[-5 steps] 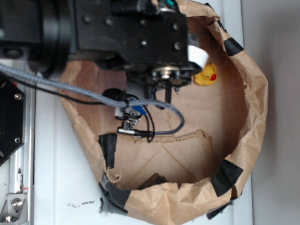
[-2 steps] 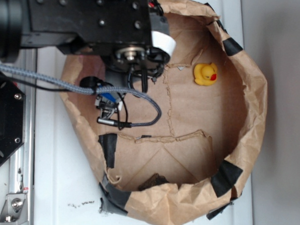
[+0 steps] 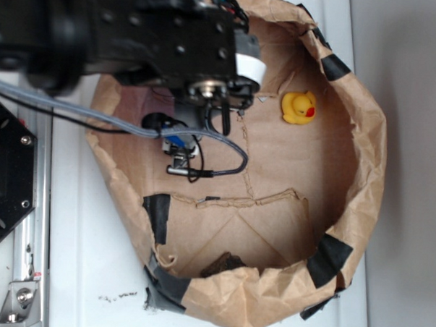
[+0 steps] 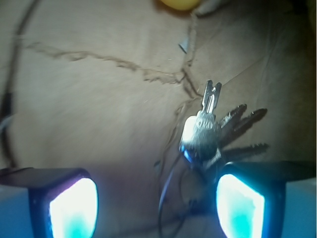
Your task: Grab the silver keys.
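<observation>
We see, in the wrist view, the hand (image 4: 156,203) released: its two glowing fingertip pads (image 4: 73,208) stand well apart with nothing between them. The silver keys (image 4: 214,135) lie flat on the brown paper floor of the paper basin (image 3: 369,177), toward the right-hand pad in that view, and their lower edge comes just beside or partly under the inner top corner of that pad. The blades fan up and to the right from the ring; the brightest key points nearly straight up the frame, so the bunch's long axis runs roughly along the direction the camera looks, across the line joining the pads. We judge the hand to be offset from the bunch: a small sideways shift toward the keys would be needed before the pads could straddle it. The thin wire ring (image 4: 171,198) loops down between the pads.

The exterior view does not show the keys at all; the black wrist block and the camera cable (image 3: 204,145) cover that part of the basin. It does show what the wrist view crops: the yellow rubber duck (image 3: 299,108) sits apart to one side, and the taped basin rests on the white desk (image 3: 91,259).
</observation>
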`<action>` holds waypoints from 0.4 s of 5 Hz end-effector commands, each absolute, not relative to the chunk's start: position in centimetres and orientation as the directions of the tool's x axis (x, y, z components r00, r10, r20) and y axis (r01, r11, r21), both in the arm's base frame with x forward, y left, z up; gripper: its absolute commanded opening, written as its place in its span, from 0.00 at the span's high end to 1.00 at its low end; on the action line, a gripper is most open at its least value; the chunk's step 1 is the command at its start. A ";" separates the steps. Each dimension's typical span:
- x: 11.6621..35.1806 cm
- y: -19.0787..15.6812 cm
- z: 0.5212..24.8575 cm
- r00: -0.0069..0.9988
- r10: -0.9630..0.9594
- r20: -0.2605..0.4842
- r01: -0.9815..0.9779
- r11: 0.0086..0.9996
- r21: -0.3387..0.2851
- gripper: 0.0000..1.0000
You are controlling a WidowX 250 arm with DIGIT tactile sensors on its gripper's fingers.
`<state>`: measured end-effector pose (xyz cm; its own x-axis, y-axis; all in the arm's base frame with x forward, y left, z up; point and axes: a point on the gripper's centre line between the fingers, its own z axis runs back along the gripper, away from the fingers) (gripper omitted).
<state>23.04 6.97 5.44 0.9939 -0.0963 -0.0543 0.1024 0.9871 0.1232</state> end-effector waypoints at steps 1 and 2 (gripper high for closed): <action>23.5 7.6 5.6 0.993 -0.116 0.010 0.113 0.980 0.166 0.00; 23.3 7.8 6.0 0.991 -0.130 0.006 0.128 0.980 0.153 0.00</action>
